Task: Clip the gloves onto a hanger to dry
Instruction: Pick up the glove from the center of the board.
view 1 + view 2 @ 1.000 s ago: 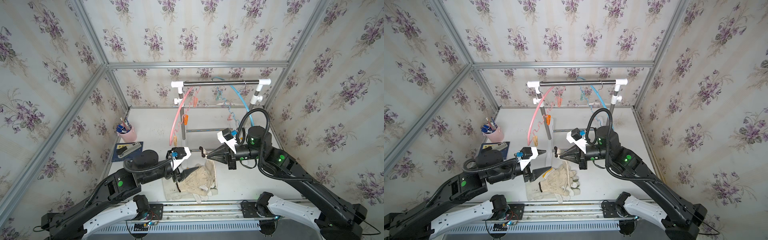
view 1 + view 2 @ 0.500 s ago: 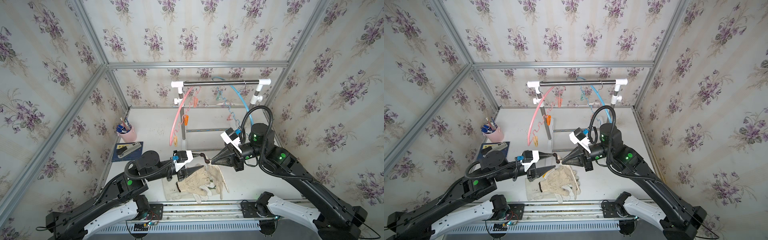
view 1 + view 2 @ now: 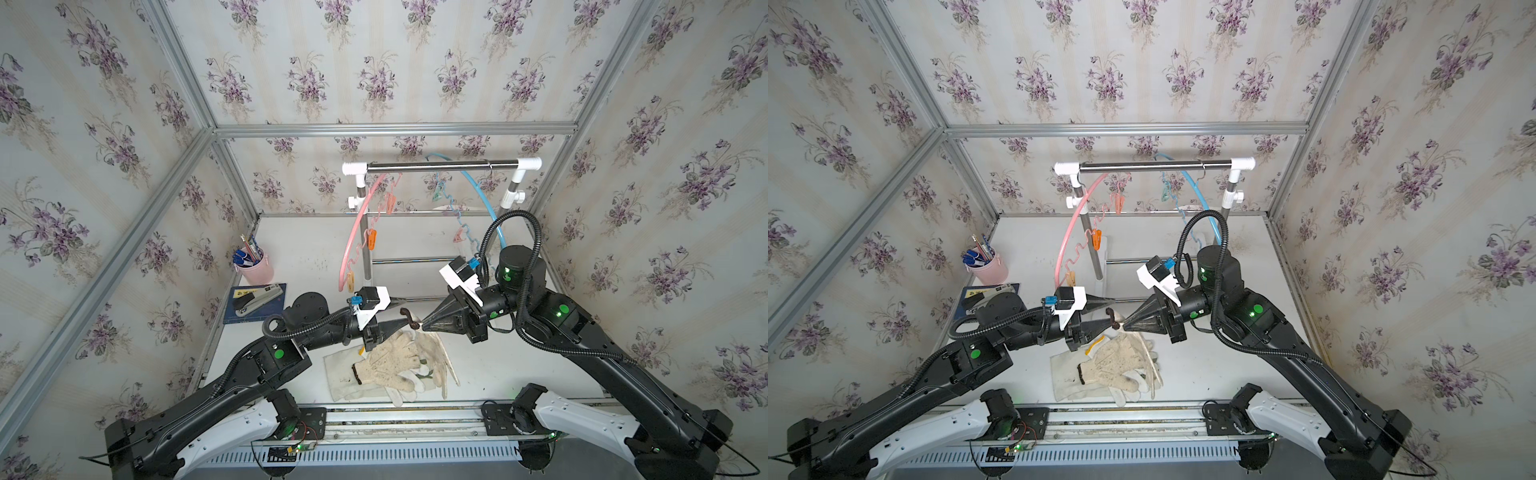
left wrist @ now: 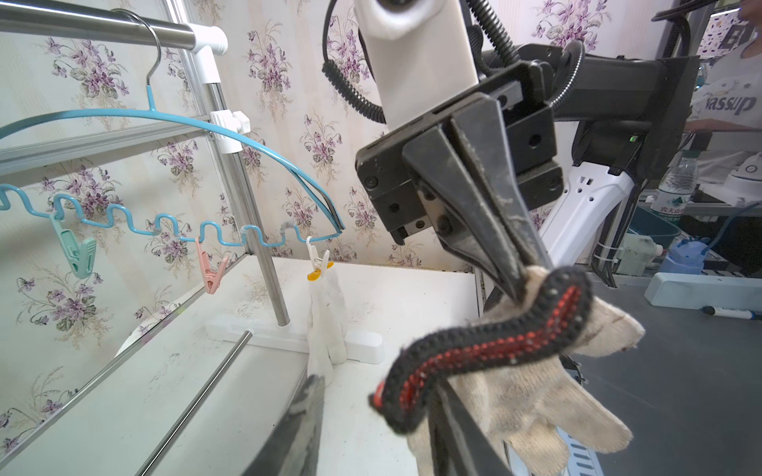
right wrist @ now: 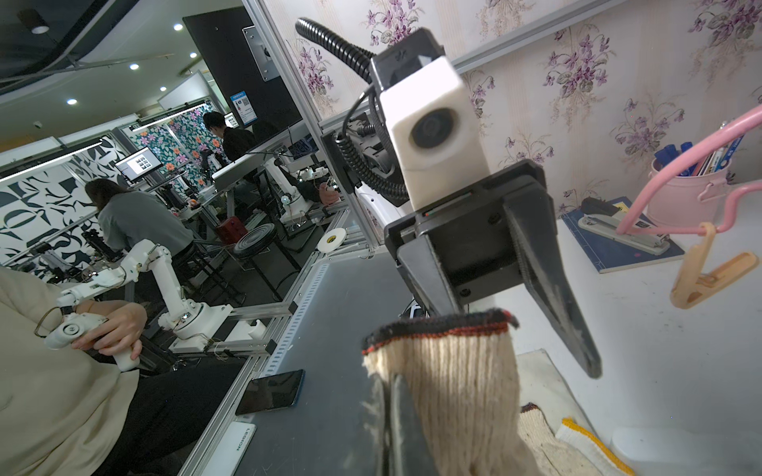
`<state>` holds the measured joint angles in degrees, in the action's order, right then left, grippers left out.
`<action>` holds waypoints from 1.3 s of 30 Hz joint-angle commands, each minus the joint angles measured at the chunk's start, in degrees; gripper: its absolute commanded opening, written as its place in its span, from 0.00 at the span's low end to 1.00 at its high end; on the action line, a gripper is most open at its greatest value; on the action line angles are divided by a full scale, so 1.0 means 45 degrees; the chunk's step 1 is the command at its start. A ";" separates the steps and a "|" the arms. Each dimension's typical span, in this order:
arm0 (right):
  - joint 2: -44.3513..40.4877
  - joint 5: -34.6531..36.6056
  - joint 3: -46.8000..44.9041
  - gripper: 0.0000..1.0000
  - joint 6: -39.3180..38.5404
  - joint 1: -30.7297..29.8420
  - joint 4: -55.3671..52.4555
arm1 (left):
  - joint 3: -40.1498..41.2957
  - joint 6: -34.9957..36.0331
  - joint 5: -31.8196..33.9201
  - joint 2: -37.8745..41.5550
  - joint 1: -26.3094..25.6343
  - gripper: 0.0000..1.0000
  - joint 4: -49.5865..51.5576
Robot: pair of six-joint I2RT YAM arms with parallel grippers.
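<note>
Floral wallpaper (image 3: 374,75) boxes in my white table (image 3: 490,374); near the middle of its front edge lies the heap of gloves (image 3: 386,365); my right gripper (image 3: 422,328) is clamped on the black-and-red cuff (image 4: 495,346) of one beige knitted glove (image 4: 548,371), which hangs from it over the heap; my left gripper (image 3: 405,311) faces it, jaws apart, one finger against that cuff, the other clear of it; at the back edge a rack (image 3: 440,167) carries a pink hanger (image 5: 676,160) and a blue hanger (image 4: 123,113); a white glove (image 4: 325,321) hangs clipped to the blue one.
</note>
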<state>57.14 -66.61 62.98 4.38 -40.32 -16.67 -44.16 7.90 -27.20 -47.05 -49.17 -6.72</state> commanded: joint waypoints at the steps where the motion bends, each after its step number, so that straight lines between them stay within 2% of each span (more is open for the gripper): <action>1: 0.0045 -0.0102 0.0084 0.00 -0.0280 0.0014 0.0028 | 0.0002 -0.0441 -0.0752 -0.0099 0.0140 0.40 -0.1011; 10: 0.0206 -0.0095 0.0197 0.00 -0.0427 0.0088 -0.0077 | 0.0358 -0.0644 -0.1133 0.0086 0.0232 0.34 -0.1034; 13: 0.0300 -0.0185 0.0281 0.00 -0.0365 0.0098 -0.0066 | 0.0588 -0.0792 -0.1007 0.0163 0.0276 0.38 -0.1474; 30: 0.0428 -0.0117 0.0282 0.00 -0.0127 0.0131 0.0287 | 0.0902 -0.1826 -0.2042 -0.0414 0.0400 0.42 -0.3451; 33: 0.0410 -0.0067 0.0301 0.00 -0.0173 0.0141 0.0294 | 0.1005 -0.2094 -0.2245 -0.0536 0.0400 0.38 -0.3888; 39: 0.0348 0.0061 0.0340 0.00 -0.0300 0.0150 0.0227 | 0.1005 -0.2353 -0.2443 -0.0728 0.0399 0.18 -0.4080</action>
<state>58.92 -66.41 64.16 3.44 -39.68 -16.69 -39.57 -1.65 -37.04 -50.35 -47.42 -21.45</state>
